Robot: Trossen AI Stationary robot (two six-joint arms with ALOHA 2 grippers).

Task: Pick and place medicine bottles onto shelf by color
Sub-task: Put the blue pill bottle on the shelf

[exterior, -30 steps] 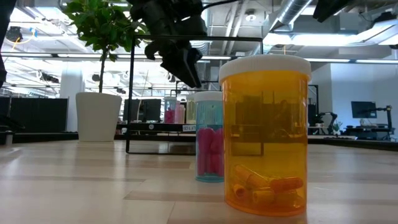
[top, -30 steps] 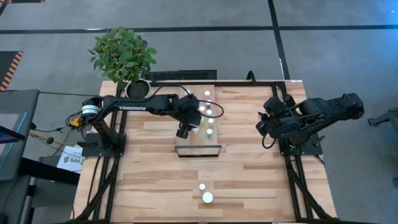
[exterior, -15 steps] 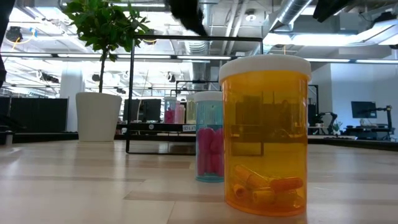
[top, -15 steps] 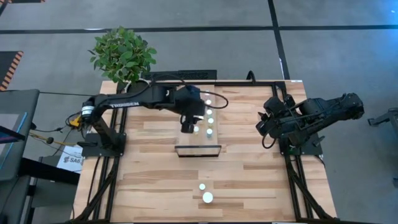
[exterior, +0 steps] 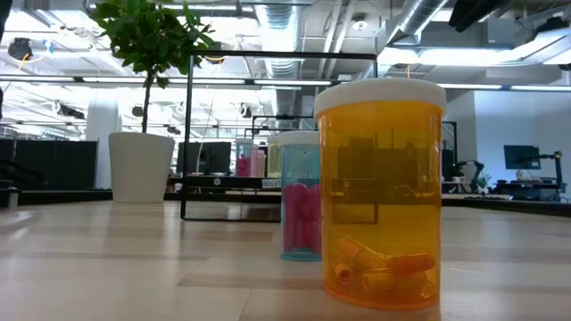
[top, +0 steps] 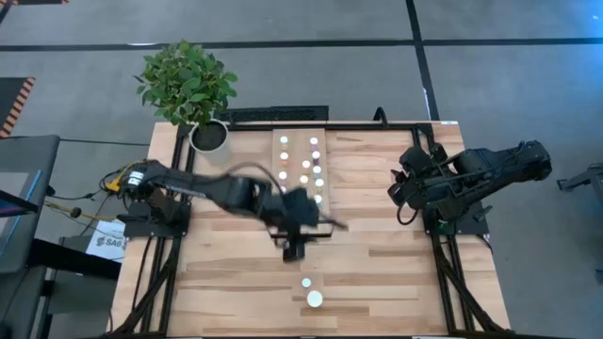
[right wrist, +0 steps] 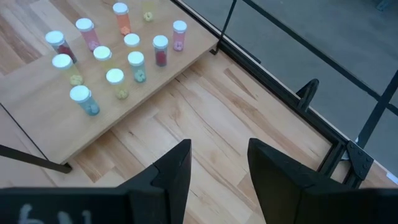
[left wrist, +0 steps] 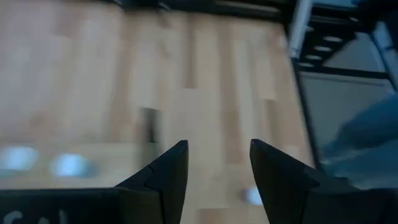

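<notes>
Several medicine bottles [top: 311, 169] with white caps stand upright on the light-wood shelf [top: 290, 155]; the right wrist view shows those bottles [right wrist: 115, 56] on the plank [right wrist: 43, 118]. Two more stand on the table near its front edge: a big orange bottle [exterior: 382, 192] and a small teal bottle [exterior: 301, 209] with pink pills. My left gripper [top: 292, 247] hangs open above the table between the shelf's near end and those two bottles, with nothing between its fingers [left wrist: 217, 149]. My right gripper [right wrist: 219, 146] waits open at the table's right side.
A plant in a white pot [top: 209, 135] stands at the table's far left corner. The shelf's dark metal frame [exterior: 277, 55] rises at its near end. Bare tabletop [top: 396, 264] lies right and left of the two front bottles.
My left gripper has risen from over the shelf's bottles and swung toward the table's near edge, rolling about its own axis. It has left the low view's top and now hangs past the shelf's near end. Its fingers stay equally apart.
</notes>
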